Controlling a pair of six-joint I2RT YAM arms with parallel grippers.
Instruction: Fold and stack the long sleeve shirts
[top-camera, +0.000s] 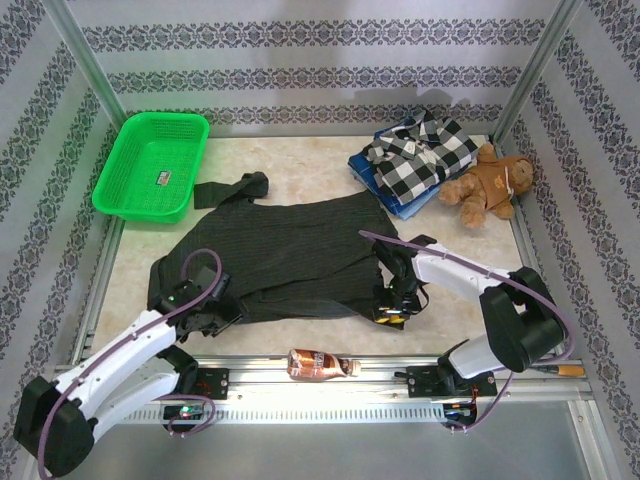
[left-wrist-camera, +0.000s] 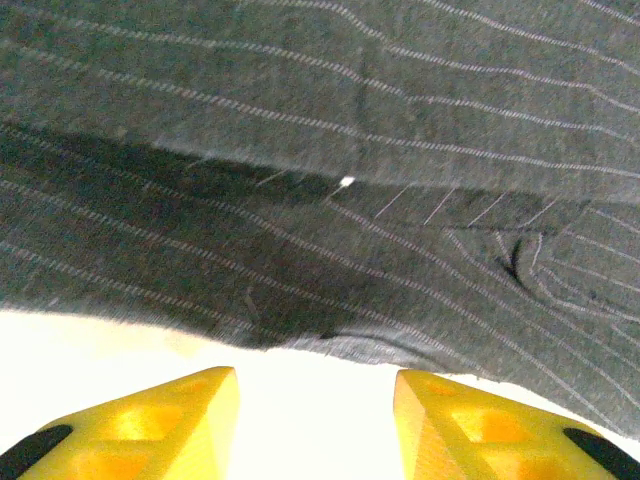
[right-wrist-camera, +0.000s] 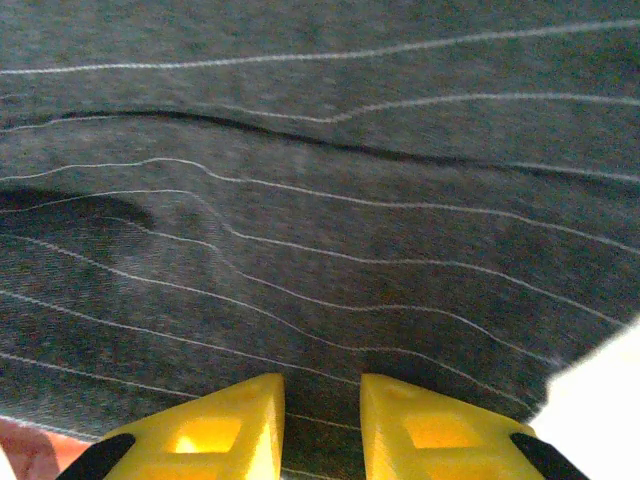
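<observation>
Lying across the middle of the table, the large dark charcoal pinstriped button-up shirt (top-camera: 290, 255) is partly gathered, with one sleeve trailing toward the far left. Its cloth looks soft, light and limp. It will likely sag and crease wherever it is lifted and drag on the surface, so the near hem corners look like the best places to take hold, one for each arm.

The left gripper (top-camera: 212, 305) sits at the near-left edge. In the left wrist view its yellow fingers (left-wrist-camera: 180, 410) stand apart over bare tabletop, holding nothing, with the shirt's hem (left-wrist-camera: 330, 345) just beyond them.

The right gripper (top-camera: 392, 310) is low over the near-right edge. In its wrist view the right gripper (right-wrist-camera: 322, 385) shows a narrow gap over the striped fabric (right-wrist-camera: 320, 220), and I cannot tell whether it is pinching cloth.

Further out, a black-and-white checked flannel shirt (top-camera: 420, 155) lies on a folded blue garment (top-camera: 385, 198) at the far right, beside a brown teddy bear (top-camera: 490, 185). A bright green plastic basket (top-camera: 125, 150) sits far left on the pale marbled table (top-camera: 330, 190), and a brown bottle (top-camera: 318, 365) lies on the near rail.
</observation>
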